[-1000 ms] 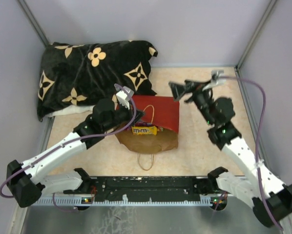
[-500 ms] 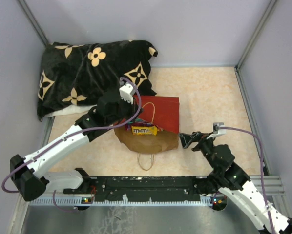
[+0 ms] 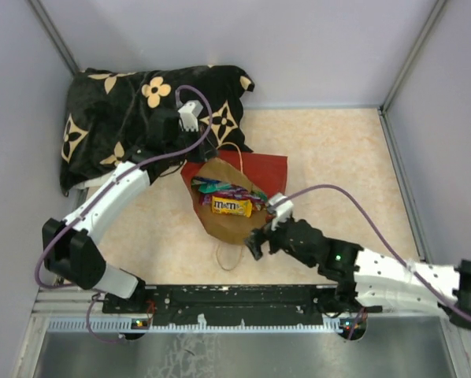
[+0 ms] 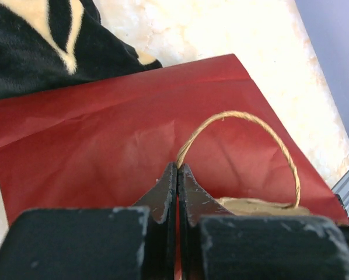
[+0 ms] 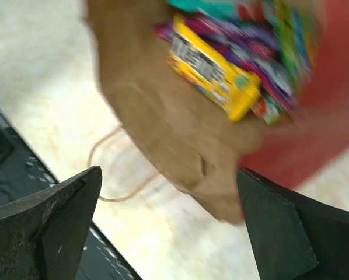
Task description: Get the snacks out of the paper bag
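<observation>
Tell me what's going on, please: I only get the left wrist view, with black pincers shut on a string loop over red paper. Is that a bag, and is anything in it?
Observer: Yes, it's a paper bag. The top view shows it lying on its side with snacks in its brown open mouth, a yellow M&M's pack among them.
Operator: Is there a second arm?
Observer: Yes. The right gripper is at the near lip of the bag's mouth, just short of the packets.
Operator: Has it grabbed one?
Observer: No. The right wrist view shows its fingers spread wide and holding nothing.
</observation>
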`<state>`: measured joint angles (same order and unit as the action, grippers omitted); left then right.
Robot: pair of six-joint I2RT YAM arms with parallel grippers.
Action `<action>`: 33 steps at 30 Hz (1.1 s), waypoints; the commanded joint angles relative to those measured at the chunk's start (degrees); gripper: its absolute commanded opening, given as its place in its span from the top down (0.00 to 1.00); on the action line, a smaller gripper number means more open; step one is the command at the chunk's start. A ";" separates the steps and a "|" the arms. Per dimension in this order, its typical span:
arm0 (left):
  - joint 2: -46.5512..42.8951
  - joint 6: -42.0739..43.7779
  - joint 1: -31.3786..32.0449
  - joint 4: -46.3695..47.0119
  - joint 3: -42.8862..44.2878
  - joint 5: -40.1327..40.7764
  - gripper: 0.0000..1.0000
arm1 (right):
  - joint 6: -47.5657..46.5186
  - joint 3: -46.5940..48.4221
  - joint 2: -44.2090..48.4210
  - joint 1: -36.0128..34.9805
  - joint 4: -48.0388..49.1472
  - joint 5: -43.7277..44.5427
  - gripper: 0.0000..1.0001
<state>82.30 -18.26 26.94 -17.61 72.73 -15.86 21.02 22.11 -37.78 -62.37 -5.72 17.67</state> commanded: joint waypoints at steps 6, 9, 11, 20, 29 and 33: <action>-1.32 -2.19 -2.08 6.52 -0.87 -2.23 1.00 | -3.36 5.75 -18.32 -9.44 30.29 3.04 0.01; -2.15 -2.56 -3.18 7.56 -2.29 -2.35 1.00 | 0.88 2.29 -19.82 -9.44 37.03 3.41 0.02; -2.19 -3.22 -4.51 7.89 -2.48 -3.87 1.00 | 2.04 3.11 -21.88 -10.31 38.60 5.11 0.05; -2.79 -5.67 -6.89 10.40 -5.78 -7.19 1.00 | -4.00 12.47 -36.46 -17.55 43.68 16.55 0.01; -3.64 -6.47 -6.99 11.67 -6.62 -9.39 1.00 | 10.44 5.86 -29.23 -0.96 32.33 13.40 0.01; -4.13 -6.03 -6.67 13.02 -6.58 -12.16 1.00 | 10.67 3.19 -25.60 4.72 27.16 12.29 0.01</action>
<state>79.57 -24.69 20.73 -6.81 66.59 -25.67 28.60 27.22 -67.66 -62.37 25.78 29.15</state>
